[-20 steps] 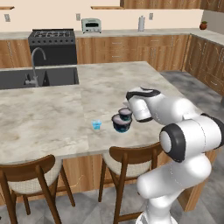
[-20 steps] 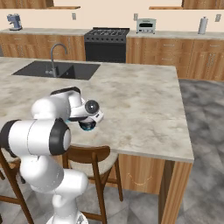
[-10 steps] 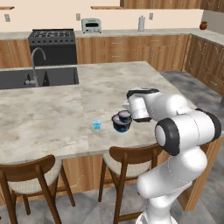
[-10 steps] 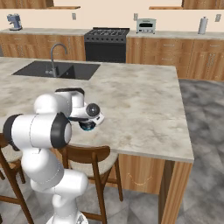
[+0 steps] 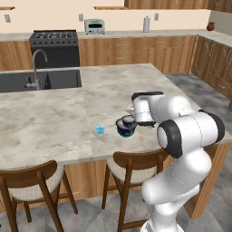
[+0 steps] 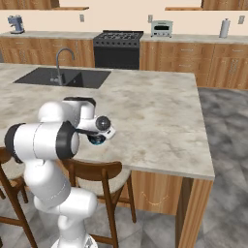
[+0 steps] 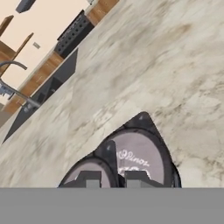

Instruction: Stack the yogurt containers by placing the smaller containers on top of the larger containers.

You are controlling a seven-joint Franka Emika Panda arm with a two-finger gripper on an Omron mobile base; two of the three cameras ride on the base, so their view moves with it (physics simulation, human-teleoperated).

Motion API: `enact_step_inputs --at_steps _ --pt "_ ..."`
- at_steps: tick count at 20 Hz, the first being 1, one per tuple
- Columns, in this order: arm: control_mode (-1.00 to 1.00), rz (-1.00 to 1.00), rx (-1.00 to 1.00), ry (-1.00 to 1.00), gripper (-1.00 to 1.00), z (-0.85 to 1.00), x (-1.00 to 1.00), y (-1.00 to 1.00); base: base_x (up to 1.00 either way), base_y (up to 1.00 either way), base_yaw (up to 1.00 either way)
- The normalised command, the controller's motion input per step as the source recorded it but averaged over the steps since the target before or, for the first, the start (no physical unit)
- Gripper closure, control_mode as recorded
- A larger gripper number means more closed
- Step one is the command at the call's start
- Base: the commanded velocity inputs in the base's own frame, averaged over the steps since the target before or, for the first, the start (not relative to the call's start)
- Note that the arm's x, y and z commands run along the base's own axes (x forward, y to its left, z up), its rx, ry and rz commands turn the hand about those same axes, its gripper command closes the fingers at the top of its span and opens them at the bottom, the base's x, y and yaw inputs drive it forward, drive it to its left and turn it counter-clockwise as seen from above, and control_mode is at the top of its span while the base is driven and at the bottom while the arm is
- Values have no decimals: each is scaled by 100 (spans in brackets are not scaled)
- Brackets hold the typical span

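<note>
The widest dark blue tub [image 5: 125, 132] stands near the island counter's front edge. My gripper [image 5: 131, 120] is shut on the narrower dark blue, grey-topped tub [image 5: 128, 120], holding it at the wide tub's top, slightly to the right of its middle. I cannot tell whether the two touch. The tiny light-blue translucent cup [image 5: 100, 130] stands on the counter a short way left of them. In the hand view, my gripper [image 7: 111, 180] sits right over the grey tops of both dark tubs. From the right base view the hand hides most of the tubs [image 6: 98, 140].
The marble island counter [image 5: 54, 122] holds a sink and tap [image 5: 36, 68] at its back left. Two wooden chairs [image 5: 131, 167] stand at the front edge below the tubs. A stove [image 5: 54, 47] and a toaster line the back wall.
My hand has sunk a little with the narrower tub, bringing it closer onto the wide tub. The light-blue cup has not moved.
</note>
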Motion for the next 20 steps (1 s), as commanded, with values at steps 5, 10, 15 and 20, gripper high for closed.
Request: enact_step_inputs --at_steps 5,10,15,20 --pt "-100 -1 0 0 100 -1 32 0 0 0 0" --pt "-100 0 0 0 100 -4 17 0 0 0 0" --pt "-100 0 0 0 100 0 0 0 0 0 0" --pt "-100 0 0 0 100 -16 7 2 0 0 0"
